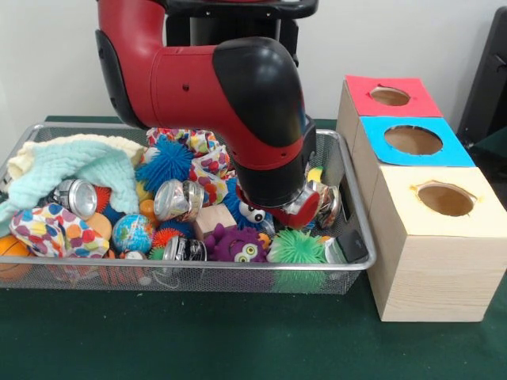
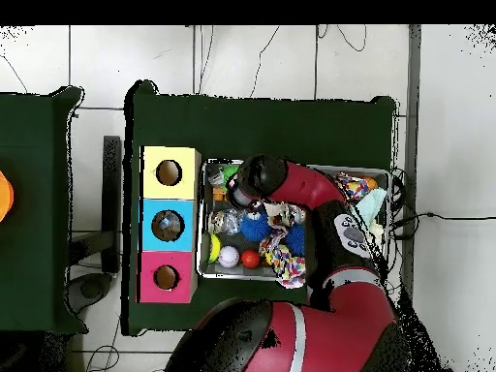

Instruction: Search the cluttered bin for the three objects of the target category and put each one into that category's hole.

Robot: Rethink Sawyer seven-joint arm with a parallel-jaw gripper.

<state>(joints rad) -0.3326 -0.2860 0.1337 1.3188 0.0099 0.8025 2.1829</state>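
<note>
Red arm (image 1: 230, 95) hides its hand over the cluttered bin (image 1: 352, 237).

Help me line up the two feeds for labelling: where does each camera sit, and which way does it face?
Front view: low, across the table, facing the robot; it sees the wire bin and the three-hole box beside it; the red arm comes down into the bin, hiding its gripper.
Overhead view: above, looking straight down, robot base at the bottom; the arm reaches over the bin.
Shared: bin, box, arm, green table.
</note>
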